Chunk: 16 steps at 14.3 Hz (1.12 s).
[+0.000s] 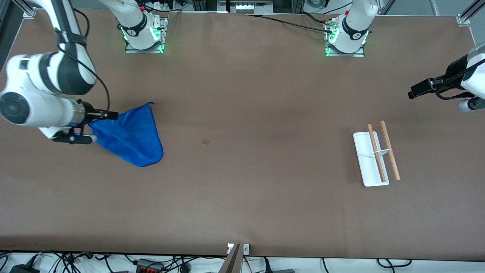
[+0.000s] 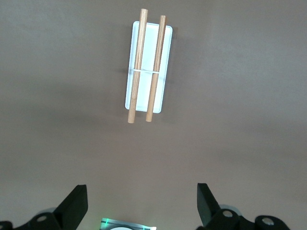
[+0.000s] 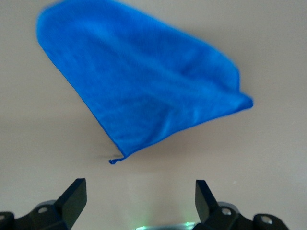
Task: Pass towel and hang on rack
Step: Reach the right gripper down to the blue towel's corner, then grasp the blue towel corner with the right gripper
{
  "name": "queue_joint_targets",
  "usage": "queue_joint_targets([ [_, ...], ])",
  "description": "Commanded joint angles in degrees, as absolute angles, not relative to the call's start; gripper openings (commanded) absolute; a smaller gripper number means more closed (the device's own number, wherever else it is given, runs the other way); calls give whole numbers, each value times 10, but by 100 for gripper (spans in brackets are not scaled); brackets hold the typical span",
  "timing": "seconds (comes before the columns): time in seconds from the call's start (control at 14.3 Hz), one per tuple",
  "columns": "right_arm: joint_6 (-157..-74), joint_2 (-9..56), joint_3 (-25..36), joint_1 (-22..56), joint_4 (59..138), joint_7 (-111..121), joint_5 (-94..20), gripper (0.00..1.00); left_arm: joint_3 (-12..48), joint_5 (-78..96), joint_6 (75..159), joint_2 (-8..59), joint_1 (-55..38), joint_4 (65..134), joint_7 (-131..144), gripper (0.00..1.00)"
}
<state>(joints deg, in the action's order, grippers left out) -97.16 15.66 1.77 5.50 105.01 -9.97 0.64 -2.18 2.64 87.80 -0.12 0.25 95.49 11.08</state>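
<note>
The towel (image 1: 130,136) is lying flat on the counter (image 1: 242,189) toward the right arm's end, folded into a rough triangle, with its small loop tag at the corner pointing toward the robot bases. The rack (image 1: 373,157) is sitting well apart from it, toward the left arm's end, a white tray base carrying two wooden bars side by side, both bars bare. The right claw (image 3: 139,199) is hovering over the counter just beside the towel, fingers spread wide and gripping nothing; in the right wrist view the tagged corner is lying just ahead of the gap between the fingers. The left claw (image 2: 141,203) is waiting in the air over the counter at its own end, near the rack, also spread wide and empty, with the rack plainly in its wrist view. Judged step: the very start, the first pickup of the towel by the right arm; no pass and no hanging done yet. The next move is likely calling for the right claw to drop onto a towel corner or edge, pinch the cloth and lift it free. Risk noted: a thin edge on a flat counter may be slipping out of the pinch.
</note>
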Motion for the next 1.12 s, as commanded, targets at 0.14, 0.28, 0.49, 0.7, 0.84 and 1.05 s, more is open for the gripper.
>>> queue_joint_targets([
  [0.14,-970,210,18,55,1087,-135,-41,100,-21,33,868,9,6,936,111,100],
  [0.28,-979,251,19,45,1086,-134,-81,100,-21,33,868,9,7,936,111,100],
  [0.49,-997,289,19,47,1087,-134,-91,100,-21,33,868,9,8,936,110,100],
  [0.7,-998,318,19,47,1088,-133,-105,100,-21,32,868,9,9,936,109,100],
  [0.84,-999,323,19,48,1098,-134,-110,100,-21,32,868,9,10,936,109,100],
  [1.05,-1021,324,19,50,1126,-133,-131,100,-21,32,868,9,11,936,109,100],
])
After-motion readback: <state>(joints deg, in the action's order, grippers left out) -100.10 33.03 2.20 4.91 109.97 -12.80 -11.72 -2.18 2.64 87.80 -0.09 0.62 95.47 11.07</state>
